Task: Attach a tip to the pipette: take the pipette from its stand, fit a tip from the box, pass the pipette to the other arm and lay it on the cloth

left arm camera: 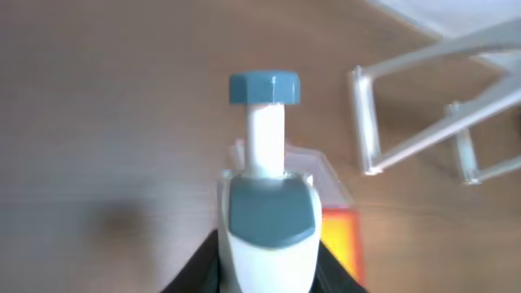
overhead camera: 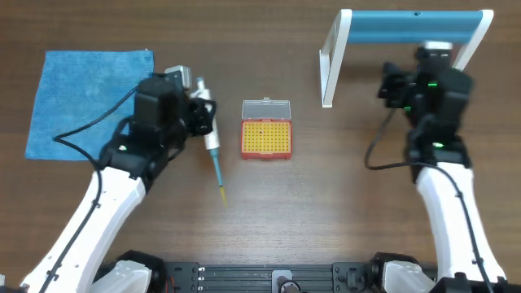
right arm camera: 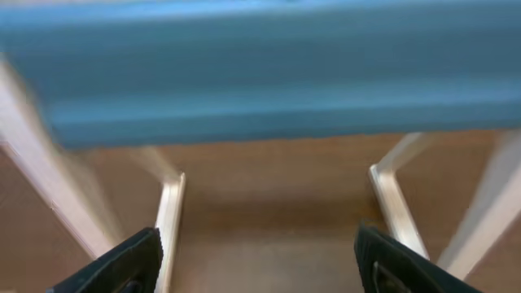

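The pipette [overhead camera: 213, 142] is in my left gripper [overhead camera: 203, 114], clamped at its white-and-grey body, and it sits over the bare wooden table [overhead camera: 326, 212] between the blue cloth [overhead camera: 89, 102] and the tip box [overhead camera: 266, 138]. In the top view its shaft slants back toward my bases and carries a yellow tip [overhead camera: 222, 192] at the end. I cannot tell whether that tip touches the table. From my left wrist I look up the pipette's body [left arm camera: 269, 224] to its blue plunger button [left arm camera: 264, 87], with my dark fingers [left arm camera: 195, 273] pressed against either side. The orange box [left arm camera: 342, 236] is just beside it, its clear lid [overhead camera: 266, 107] folded open. My right gripper [overhead camera: 387, 85] is well apart from all this, at the stand [overhead camera: 411, 28]. Its fingers [right arm camera: 122, 264] are spread wide and hold nothing, facing the blue top bar [right arm camera: 260, 73] and white legs [right arm camera: 167, 220].
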